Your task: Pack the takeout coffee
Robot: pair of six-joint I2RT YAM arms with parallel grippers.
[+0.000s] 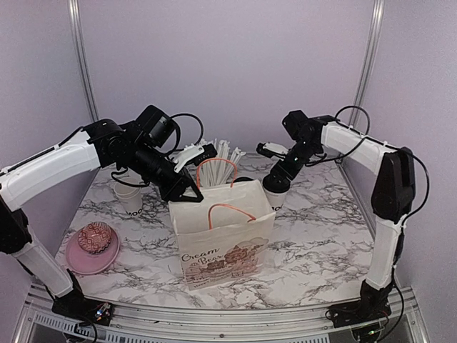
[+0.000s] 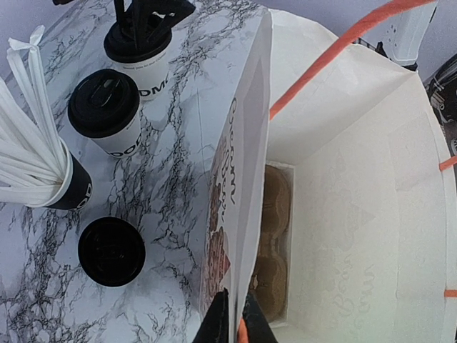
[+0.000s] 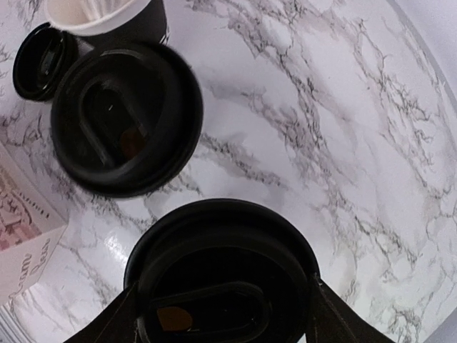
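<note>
One takeout coffee cup (image 3: 221, 250) stands on the marble table with its black lid between the fingers of my right gripper (image 3: 223, 282), whose fingertips press both sides of the rim. From above, this gripper (image 1: 277, 177) sits on that cup (image 1: 275, 194), right of the bag. A second takeout coffee cup (image 3: 128, 118) stands just beyond it, also seen in the left wrist view (image 2: 106, 108). My left gripper (image 2: 235, 292) is shut on the upper edge of the white paper bag (image 2: 343, 214) and holds it open. A brown cup carrier (image 2: 275, 243) lies in the bag's bottom.
A black cup of white straws (image 2: 50, 168) stands behind the bag, with a loose black lid (image 2: 111, 251) beside it. A lidless white cup (image 1: 130, 199) and a pink plate (image 1: 84, 263) holding a patterned bowl (image 1: 96, 236) are at the left. The bag's orange handles (image 1: 214, 168) stick up.
</note>
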